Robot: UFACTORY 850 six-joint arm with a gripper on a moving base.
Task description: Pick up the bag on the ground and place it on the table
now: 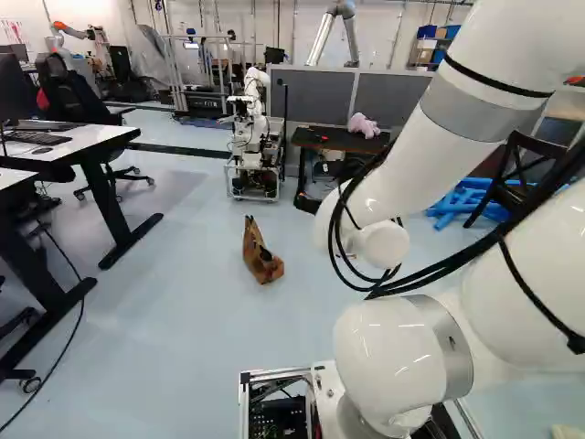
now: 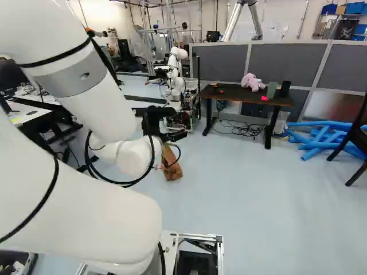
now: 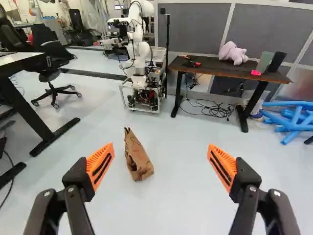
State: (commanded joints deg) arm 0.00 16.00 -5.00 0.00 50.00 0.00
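Observation:
In the right base view my black gripper (image 2: 166,127) is raised in front of the arm's wrist; the arm hides it in the left base view. The wrist view has the gripper (image 3: 160,148) open, its orange pads wide apart and nothing held. A crumpled brown paper bag (image 3: 138,159) lies on the floor (image 3: 171,196) ahead of the fingers, nearer one finger's side, not touched. It also shows left of the arm in the left base view, as a brown bag (image 1: 262,263). The dark-topped table (image 3: 210,63) stands farther off against the grey partitions.
On the table are a pink plush toy (image 3: 233,53), a green cup (image 3: 264,62), a black cup (image 3: 277,61) and small red items. Another robot (image 3: 142,73) stands beside the table. Cables (image 3: 212,108) lie beneath it, blue tubes (image 3: 293,117) beyond. A white desk (image 1: 69,142) stands at the left base view's left.

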